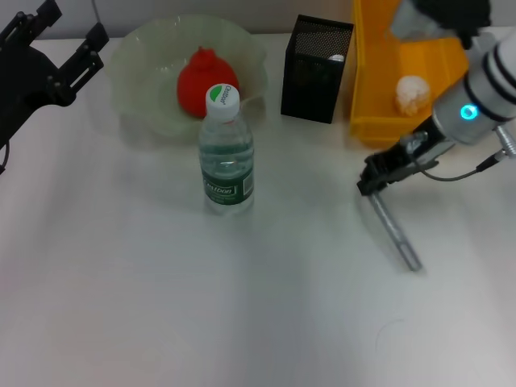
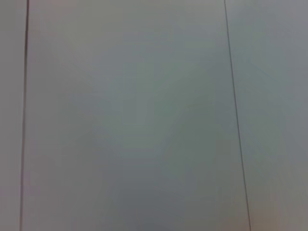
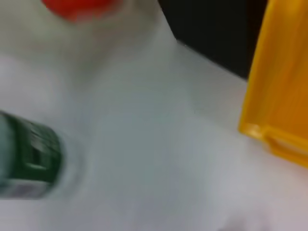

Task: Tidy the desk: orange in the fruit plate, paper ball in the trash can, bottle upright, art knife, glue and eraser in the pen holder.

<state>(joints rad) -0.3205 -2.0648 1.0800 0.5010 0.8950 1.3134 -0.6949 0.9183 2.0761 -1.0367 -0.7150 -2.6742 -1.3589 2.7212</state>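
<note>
White desk (image 1: pixel 242 322) under everything, wide and flat

Yellow trash can (image 1: pixel 363 81) just behind the right hand (image 1: pixel 372 179), with the paper ball (image 1: pixel 411 94) already lying inside

Pale green fruit plate (image 1: pixel 137 81) far off to the side of that hand, past the pen holder (image 1: pixel 310 81), and holding the orange (image 1: pixel 197 81)

Black mesh pen holder close by, behind the right hand and a bit to the side, right next to the trash can

Bottle (image 1: pixel 227 161) standing up, cap on top, well away from the right hand, just in front of the fruit plate

Thin grey art knife (image 1: pixel 397 234) lying slanted, far end pointing toward the robot, near end right at the tip of the right hand

The right hand is gripping the art knife, not only touching it

Left hand (image 1: pixel 60 44) parked far away at the back corner, spread wide, holding nothing

Probably light, hard and stiff, that art knife, and smooth enough to slip or swing if pinched only at the very end

Better to grab near the middle, across the narrow sides, then tip it upright and drop it into the pen holder
</note>
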